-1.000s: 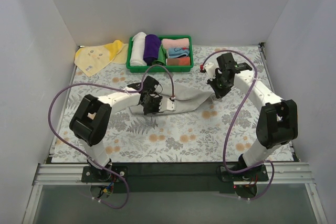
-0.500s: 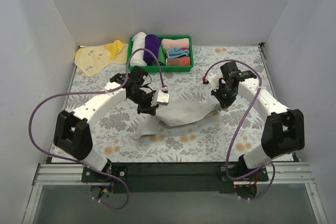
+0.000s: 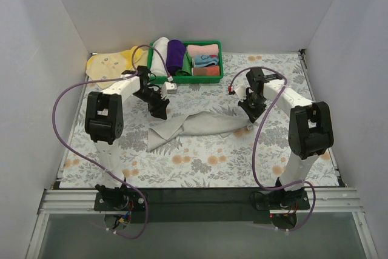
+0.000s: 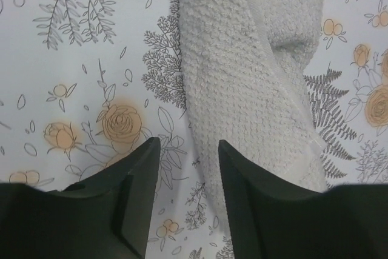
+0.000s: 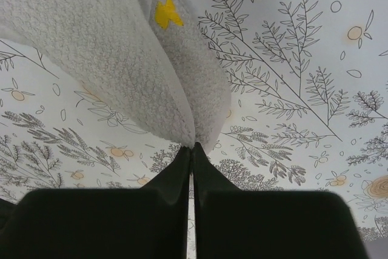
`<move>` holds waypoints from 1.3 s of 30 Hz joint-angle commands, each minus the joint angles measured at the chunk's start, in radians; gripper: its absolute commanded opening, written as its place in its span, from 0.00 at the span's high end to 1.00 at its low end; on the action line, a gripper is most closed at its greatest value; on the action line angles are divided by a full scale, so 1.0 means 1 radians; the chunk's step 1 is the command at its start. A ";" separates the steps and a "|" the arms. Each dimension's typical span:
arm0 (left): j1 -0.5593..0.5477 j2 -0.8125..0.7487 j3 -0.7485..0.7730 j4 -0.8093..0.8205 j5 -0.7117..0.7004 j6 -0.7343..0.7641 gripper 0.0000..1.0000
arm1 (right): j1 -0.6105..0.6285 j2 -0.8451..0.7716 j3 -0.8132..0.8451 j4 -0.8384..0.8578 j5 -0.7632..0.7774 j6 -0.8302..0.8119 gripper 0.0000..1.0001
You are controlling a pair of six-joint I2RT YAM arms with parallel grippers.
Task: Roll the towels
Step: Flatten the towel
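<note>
- The left pincer (image 4: 188,145) stood with its jaws apart and nothing between them; only the flowered tablecloth (image 4: 79,59) and the grey towel's edge showed in the gap.
- The grey towel (image 4: 242,89) lay just ahead of that pincer's tips. It sat off to the side of one finger with only its edge in the gap, and ran away from the pincer as a crumpled, partly folded strip.
- Whether that finger touched the cloth could not be told.
- The right pincer (image 5: 193,147) was closed tight, its tips pinching a fold at the grey towel's edge. The cloth bunched up directly ahead of the tips, with a small yellow tag (image 5: 165,13) on it a little farther on.
- Seen from above, the grey towel stretched between the two pincers, one end below the left pincer and the other caught in the right one.
- The yellow towel (image 3: 112,65) lay spread flat, well beyond the left pincer and to its left, at the far corner of the table.
- A green basket (image 3: 220,59) sat just beyond the left pincer, next to the yellow towel. It held a white roll (image 3: 159,56), a purple roll (image 3: 176,54), a pink cloth (image 3: 203,50) and a blue cloth (image 3: 205,60).
</note>
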 commanded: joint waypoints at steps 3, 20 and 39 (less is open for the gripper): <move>0.010 -0.178 -0.007 -0.006 0.005 0.043 0.52 | -0.004 0.022 0.045 -0.005 -0.050 0.025 0.99; -0.255 -0.464 -0.428 0.097 -0.310 0.123 0.66 | -0.004 0.017 0.063 -0.028 -0.072 0.030 0.99; -0.280 -0.401 -0.481 0.169 -0.305 0.060 0.63 | -0.005 0.026 0.060 -0.029 -0.072 0.032 0.99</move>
